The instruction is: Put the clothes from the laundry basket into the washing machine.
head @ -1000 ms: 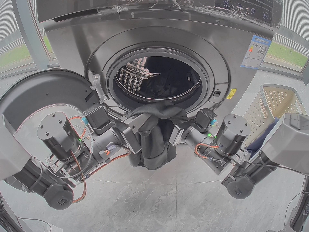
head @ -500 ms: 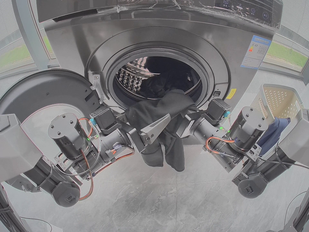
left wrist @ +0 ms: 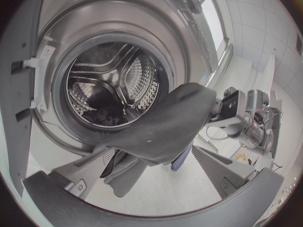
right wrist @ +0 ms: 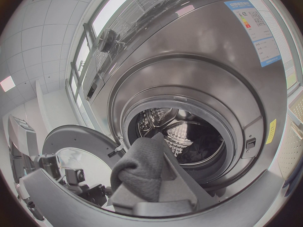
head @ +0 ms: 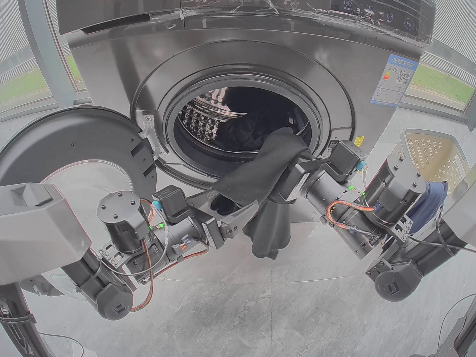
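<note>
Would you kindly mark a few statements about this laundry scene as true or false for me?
1. The washing machine's door stands open. True.
2. The right gripper is shut on the dark garment. True.
3. The dark garment lies wholly inside the drum. False: part of it hangs down outside the opening.
4. The laundry basket holds nothing. False: a blue garment lies in it.
5. The left gripper is shut. False: its fingers are spread apart.
</note>
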Motion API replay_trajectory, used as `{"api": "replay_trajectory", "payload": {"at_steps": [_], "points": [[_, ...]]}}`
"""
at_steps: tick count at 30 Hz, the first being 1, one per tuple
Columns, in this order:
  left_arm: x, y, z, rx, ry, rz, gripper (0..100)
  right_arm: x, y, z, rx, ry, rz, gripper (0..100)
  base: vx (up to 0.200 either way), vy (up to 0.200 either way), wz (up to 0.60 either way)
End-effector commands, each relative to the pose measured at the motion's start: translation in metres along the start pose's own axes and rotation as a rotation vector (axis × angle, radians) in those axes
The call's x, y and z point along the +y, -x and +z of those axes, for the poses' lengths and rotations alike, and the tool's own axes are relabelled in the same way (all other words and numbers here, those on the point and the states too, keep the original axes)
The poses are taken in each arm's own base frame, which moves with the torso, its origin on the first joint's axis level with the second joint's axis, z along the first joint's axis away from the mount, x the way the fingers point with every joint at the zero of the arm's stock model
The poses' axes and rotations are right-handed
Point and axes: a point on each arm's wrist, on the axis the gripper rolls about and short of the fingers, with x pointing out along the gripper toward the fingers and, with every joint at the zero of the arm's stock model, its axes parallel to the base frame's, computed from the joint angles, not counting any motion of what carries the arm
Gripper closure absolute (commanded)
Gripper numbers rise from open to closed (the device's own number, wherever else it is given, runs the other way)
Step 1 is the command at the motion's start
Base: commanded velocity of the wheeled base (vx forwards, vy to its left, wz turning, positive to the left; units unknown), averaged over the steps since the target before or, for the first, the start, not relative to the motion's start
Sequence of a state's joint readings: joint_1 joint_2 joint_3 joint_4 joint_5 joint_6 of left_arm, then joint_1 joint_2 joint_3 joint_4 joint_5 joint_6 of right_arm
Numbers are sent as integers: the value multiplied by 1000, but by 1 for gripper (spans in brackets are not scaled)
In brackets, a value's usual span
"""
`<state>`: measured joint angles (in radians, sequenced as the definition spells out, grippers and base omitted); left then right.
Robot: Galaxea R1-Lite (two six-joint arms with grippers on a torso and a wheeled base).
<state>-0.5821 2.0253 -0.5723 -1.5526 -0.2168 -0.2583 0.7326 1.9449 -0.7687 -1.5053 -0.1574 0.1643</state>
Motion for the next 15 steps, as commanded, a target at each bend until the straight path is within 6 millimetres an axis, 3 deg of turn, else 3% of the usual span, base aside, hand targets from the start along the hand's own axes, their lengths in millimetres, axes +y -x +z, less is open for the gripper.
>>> {"api": "replay_trajectory", "payload": {"at_steps": [1,15], "points": [[11,-1,-23,71,11,29,0,0,0,2,-8,-1,0,100,0,0,0],[27,-6,-65,190,-3,69,0,0,-7,6,-31,-2,-4,100,0,0,0]]}}
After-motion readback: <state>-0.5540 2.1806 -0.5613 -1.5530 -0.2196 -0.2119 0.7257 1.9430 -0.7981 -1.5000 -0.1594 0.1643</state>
